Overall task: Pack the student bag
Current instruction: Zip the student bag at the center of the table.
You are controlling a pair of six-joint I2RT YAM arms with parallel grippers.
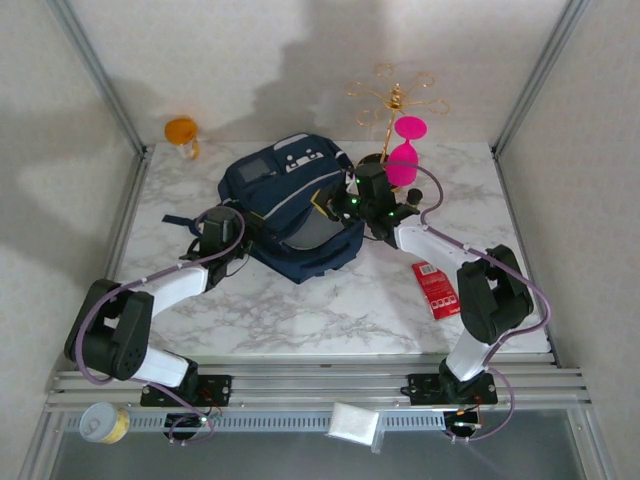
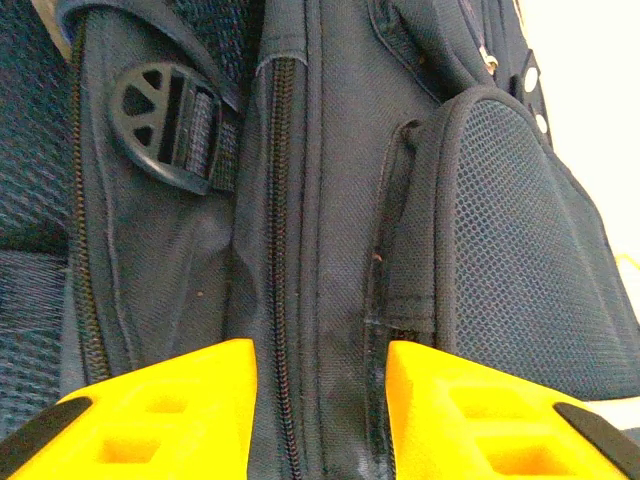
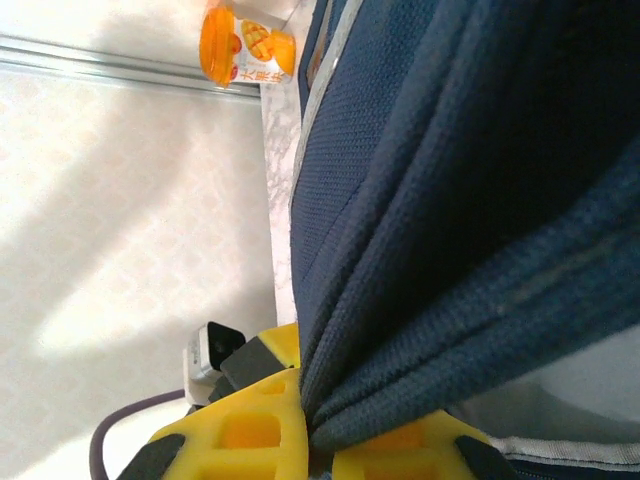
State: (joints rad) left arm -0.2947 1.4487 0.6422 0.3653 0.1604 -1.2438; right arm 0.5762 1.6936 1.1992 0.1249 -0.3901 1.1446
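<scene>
The student bag (image 1: 285, 200), a navy backpack with pale patches, lies in the middle of the marble table (image 1: 300, 310) with its main compartment gaping toward the near right. My left gripper (image 1: 232, 232) presses against the bag's left side. In the left wrist view its yellow fingers (image 2: 200, 400) stand apart with the bag's zip seam (image 2: 280, 250) between them, beside a mesh pocket (image 2: 520, 230). My right gripper (image 1: 350, 205) is at the right rim of the opening. There it (image 3: 320, 430) is shut on a bunched fold of the bag's blue fabric (image 3: 450, 250).
An orange cup (image 1: 181, 131) stands at the back left and also shows in the right wrist view (image 3: 243, 42). A pink glass (image 1: 405, 160) and a gold wire stand (image 1: 392, 100) are at the back right. A red packet (image 1: 437, 290) lies right. A white packet (image 1: 354, 424) and a jar (image 1: 103, 423) sit below the table's edge.
</scene>
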